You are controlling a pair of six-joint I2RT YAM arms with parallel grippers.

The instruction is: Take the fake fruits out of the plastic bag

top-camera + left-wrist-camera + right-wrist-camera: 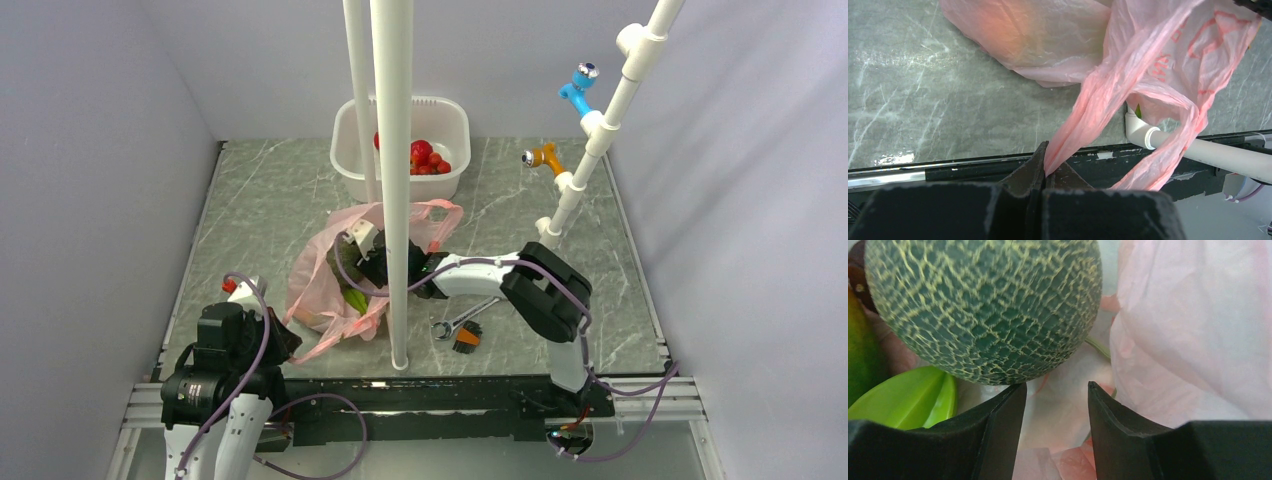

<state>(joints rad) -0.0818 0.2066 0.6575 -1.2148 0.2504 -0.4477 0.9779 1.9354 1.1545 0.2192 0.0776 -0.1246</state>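
Left pincer [1044, 167] pinching stretched edge of thin crinkly pink plastic bag [1058, 45] on grey marbled tabletop [923, 90]. Right pincer [1055, 400] spread inside bag; dull-green netted plastic melon ball [983, 310] at its 11 o'clock.

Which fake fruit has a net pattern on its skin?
The dark-green round melon just ahead of the right gripper; the light-green glossy piece beside it and the red round pieces in the white tub are plain.
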